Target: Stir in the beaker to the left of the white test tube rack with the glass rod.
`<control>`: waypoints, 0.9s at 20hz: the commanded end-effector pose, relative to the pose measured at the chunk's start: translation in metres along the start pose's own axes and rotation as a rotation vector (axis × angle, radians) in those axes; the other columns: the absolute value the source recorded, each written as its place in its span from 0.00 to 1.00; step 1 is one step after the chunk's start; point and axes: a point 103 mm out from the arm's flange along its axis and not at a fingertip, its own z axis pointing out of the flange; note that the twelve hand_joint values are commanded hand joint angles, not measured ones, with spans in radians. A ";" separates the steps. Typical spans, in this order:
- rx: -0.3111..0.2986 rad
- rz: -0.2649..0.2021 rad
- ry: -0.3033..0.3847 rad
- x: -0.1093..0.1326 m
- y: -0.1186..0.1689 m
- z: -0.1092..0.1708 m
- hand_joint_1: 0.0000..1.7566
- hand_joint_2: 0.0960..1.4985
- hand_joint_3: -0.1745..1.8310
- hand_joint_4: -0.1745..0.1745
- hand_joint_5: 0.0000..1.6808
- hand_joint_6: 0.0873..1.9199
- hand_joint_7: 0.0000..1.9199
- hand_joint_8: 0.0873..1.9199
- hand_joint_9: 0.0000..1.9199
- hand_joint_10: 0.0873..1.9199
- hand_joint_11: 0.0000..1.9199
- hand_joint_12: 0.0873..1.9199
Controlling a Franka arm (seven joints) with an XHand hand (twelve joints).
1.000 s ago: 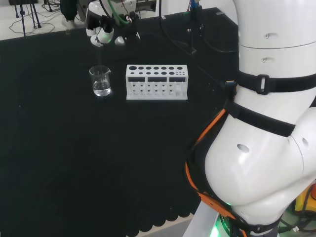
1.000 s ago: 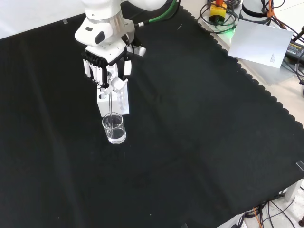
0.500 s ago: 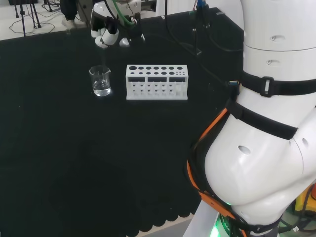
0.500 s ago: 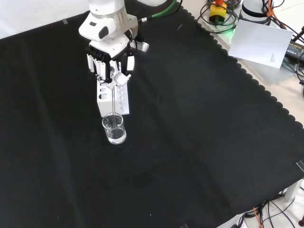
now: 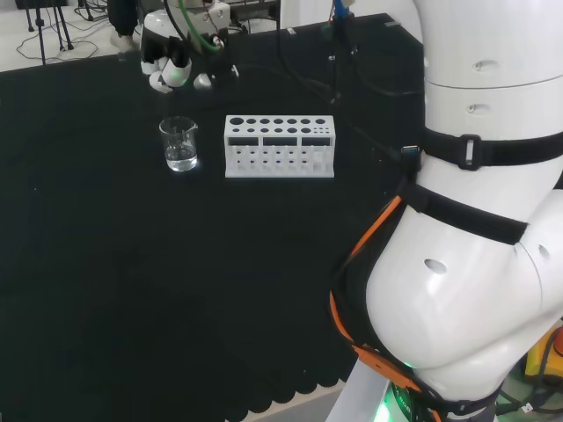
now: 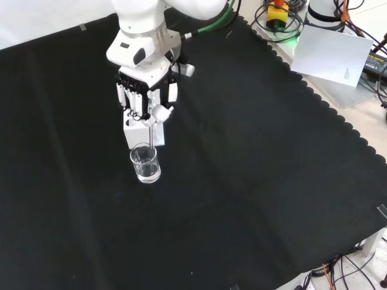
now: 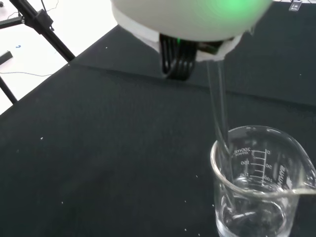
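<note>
A clear glass beaker (image 5: pixel 179 145) (image 6: pixel 146 164) with a little clear liquid stands on the black cloth, just left of the white test tube rack (image 5: pixel 280 146) in the head view. In the front view the rack (image 6: pixel 129 131) lies behind the beaker, partly covered by the hand. The black and white hand (image 6: pixel 147 96) (image 5: pixel 174 70) hangs above the beaker, its fingers curled on a thin glass rod (image 6: pixel 149 138). In the wrist view the rod (image 7: pixel 218 106) slants down into the beaker (image 7: pixel 261 190), and its lower end rests against the inner wall.
The arm's own big white links (image 5: pixel 479 220) stand at the head view's right. Beyond the cloth's scalloped edge (image 6: pixel 338 115) in the front view lie a white sheet (image 6: pixel 335 54) and cables. A black tripod (image 7: pixel 42 24) stands off the cloth.
The hand has swung over the beaker: first right, then back left in the head view, and lower and right in the front view. The rod stays in the beaker, which has not shifted.
</note>
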 end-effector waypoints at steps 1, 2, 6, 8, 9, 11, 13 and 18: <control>-0.002 0.006 0.005 -0.011 0.011 0.000 0.76 0.36 0.47 0.00 0.74 0.23 0.70 0.43 0.89 0.33 0.69 0.33; -0.002 0.011 0.006 -0.017 0.008 -0.002 0.76 0.36 0.47 0.00 0.74 0.23 0.70 0.43 0.89 0.33 0.68 0.33; -0.002 0.032 -0.001 -0.032 0.001 -0.007 0.76 0.36 0.47 0.00 0.74 0.23 0.70 0.43 0.89 0.33 0.68 0.33; -0.005 0.041 -0.008 -0.036 -0.004 -0.010 0.76 0.36 0.47 0.00 0.74 0.23 0.70 0.43 0.89 0.33 0.68 0.33; -0.007 0.044 -0.010 -0.037 -0.007 -0.011 0.76 0.36 0.47 0.00 0.74 0.23 0.70 0.43 0.89 0.33 0.68 0.33; -0.007 0.051 -0.015 -0.039 -0.012 -0.012 0.76 0.36 0.47 0.00 0.74 0.23 0.70 0.43 0.89 0.33 0.68 0.33; -0.006 0.057 -0.018 -0.041 -0.017 -0.012 0.76 0.36 0.47 0.00 0.74 0.23 0.70 0.43 0.89 0.33 0.68 0.33; 0.002 0.051 -0.010 -0.031 -0.026 -0.010 0.76 0.36 0.47 0.00 0.74 0.23 0.70 0.43 0.89 0.33 0.69 0.33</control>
